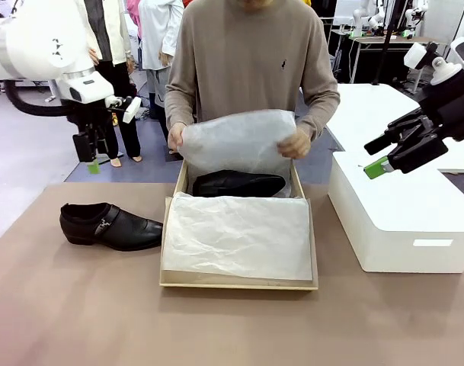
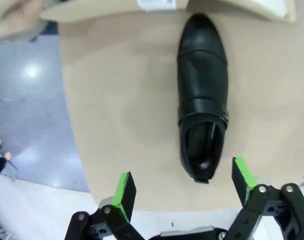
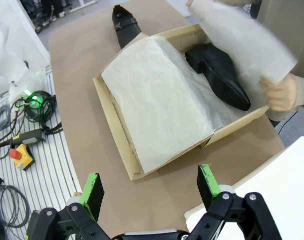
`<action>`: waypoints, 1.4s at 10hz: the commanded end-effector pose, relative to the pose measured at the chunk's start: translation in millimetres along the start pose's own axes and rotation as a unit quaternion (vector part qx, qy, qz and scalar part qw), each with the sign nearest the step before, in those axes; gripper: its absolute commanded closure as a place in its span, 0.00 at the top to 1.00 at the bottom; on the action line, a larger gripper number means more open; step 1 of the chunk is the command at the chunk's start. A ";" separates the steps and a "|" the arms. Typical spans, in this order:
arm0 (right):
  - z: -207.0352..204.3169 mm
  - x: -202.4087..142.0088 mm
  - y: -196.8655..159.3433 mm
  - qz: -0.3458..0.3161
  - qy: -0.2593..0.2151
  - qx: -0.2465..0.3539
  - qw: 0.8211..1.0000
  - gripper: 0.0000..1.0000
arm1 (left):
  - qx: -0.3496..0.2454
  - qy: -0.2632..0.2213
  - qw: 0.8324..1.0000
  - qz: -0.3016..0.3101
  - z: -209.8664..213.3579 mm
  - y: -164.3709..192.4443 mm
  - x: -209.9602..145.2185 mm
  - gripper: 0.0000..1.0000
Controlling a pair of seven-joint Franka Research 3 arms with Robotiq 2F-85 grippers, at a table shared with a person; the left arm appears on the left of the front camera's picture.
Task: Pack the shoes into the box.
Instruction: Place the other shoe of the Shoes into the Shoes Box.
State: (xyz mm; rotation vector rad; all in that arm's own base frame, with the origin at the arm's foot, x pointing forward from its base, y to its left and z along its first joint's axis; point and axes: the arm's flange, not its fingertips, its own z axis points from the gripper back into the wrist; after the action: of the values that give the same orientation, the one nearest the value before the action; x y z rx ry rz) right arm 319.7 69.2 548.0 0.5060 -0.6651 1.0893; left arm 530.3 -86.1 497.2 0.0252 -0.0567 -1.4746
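One shoe (image 1: pixel 239 183) lies in the box (image 1: pixel 239 285), the second shoe (image 1: pixel 110 226) waits on the worktop (image 1: pixel 79 320) beside it, and the left gripper (image 1: pixel 91 158) and right gripper (image 1: pixel 376 156) hover released, empty.

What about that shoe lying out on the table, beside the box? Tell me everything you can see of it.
The shoe is glossy black leather, with a strap and metal buckle across the instep, a seamed toe cap and a low heel. It stands upright on its sole on the brown table, left of the cardboard box, toe towards the box wall; whether they touch is unclear. Nothing holds it: the left gripper hangs open above it.
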 end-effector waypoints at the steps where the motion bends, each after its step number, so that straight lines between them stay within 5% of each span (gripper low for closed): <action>1: -0.7 0.7 -3.1 0.011 -0.016 0.008 1.000 1.00 | -0.001 -0.009 1.000 0.000 -16.4 -11.9 -16.6 1.00; 4: -0.7 0.7 -3.1 0.011 -0.016 0.008 1.000 1.00 | -0.013 -0.009 0.999 -0.038 -34.8 -7.1 -34.4 1.00; 14: -0.7 0.7 -3.1 0.011 -0.016 0.008 1.000 1.00 | -0.026 0.000 0.999 -0.023 -43.7 -2.9 -32.8 1.00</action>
State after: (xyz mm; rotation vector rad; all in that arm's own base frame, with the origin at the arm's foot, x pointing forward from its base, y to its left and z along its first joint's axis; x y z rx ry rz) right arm 319.7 69.2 548.0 0.5059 -0.6651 1.0894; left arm 526.7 -54.6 452.4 -0.0161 -0.0175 -1.5211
